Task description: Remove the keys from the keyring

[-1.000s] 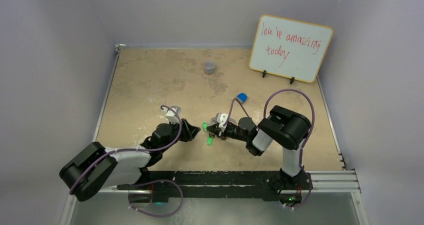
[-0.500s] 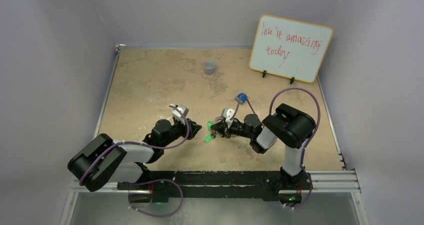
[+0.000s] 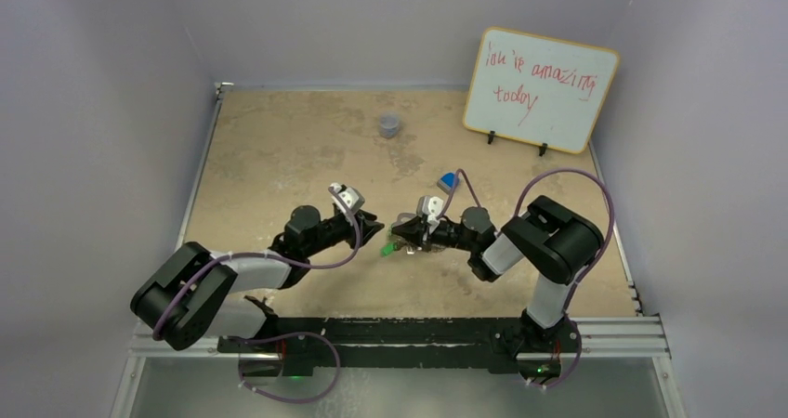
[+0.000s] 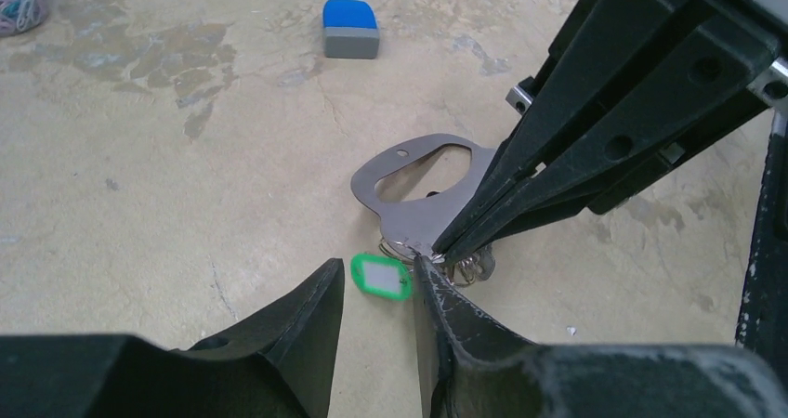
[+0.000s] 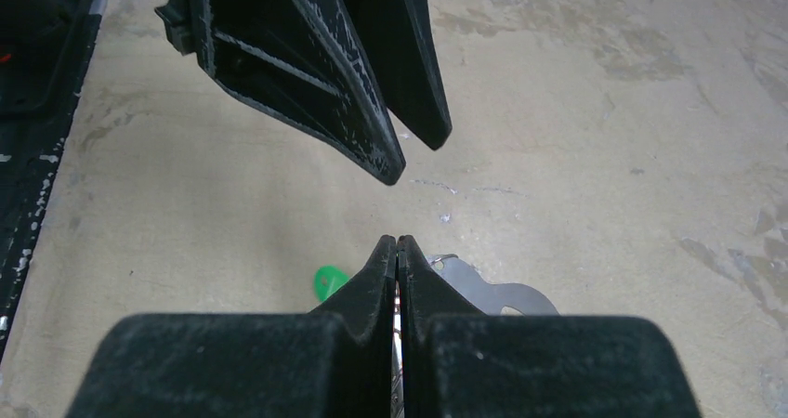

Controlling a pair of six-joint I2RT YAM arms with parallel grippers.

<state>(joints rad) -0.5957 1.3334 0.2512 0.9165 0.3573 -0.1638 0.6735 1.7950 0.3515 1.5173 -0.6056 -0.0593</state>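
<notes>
The left arm lies low across the tabletop [image 3: 269, 158], reaching toward the middle. Its tool [image 4: 376, 264] is spread a little, the two fingers apart with a narrow gap between them. In the left wrist view the green head of the keys [image 4: 382, 277] shows in that gap, just past the fingertips; I cannot tell whether either finger touches it. The silver blades bunch up just to the right of the green head.

Farther back on the tabletop, well apart from both arms, stands a small grey cup [image 3: 389, 124], upright. From above its contents cannot be made out. At the top left corner of the left wrist view a cut-off bit of a container holds what look like coloured paper clips.

The right tool [image 5: 398, 243] faces the left one, tips near each other. Its fingers are pressed together, pinching the narrow end of the keyring [image 4: 409, 219], the flat metal loop where the keys hang. The loop's wide end points away toward the back.

A blue block [image 4: 350, 26] with a grey base sits beyond the keyring, apart from it. A whiteboard [image 3: 539, 88] with red writing stands at the far right.
</notes>
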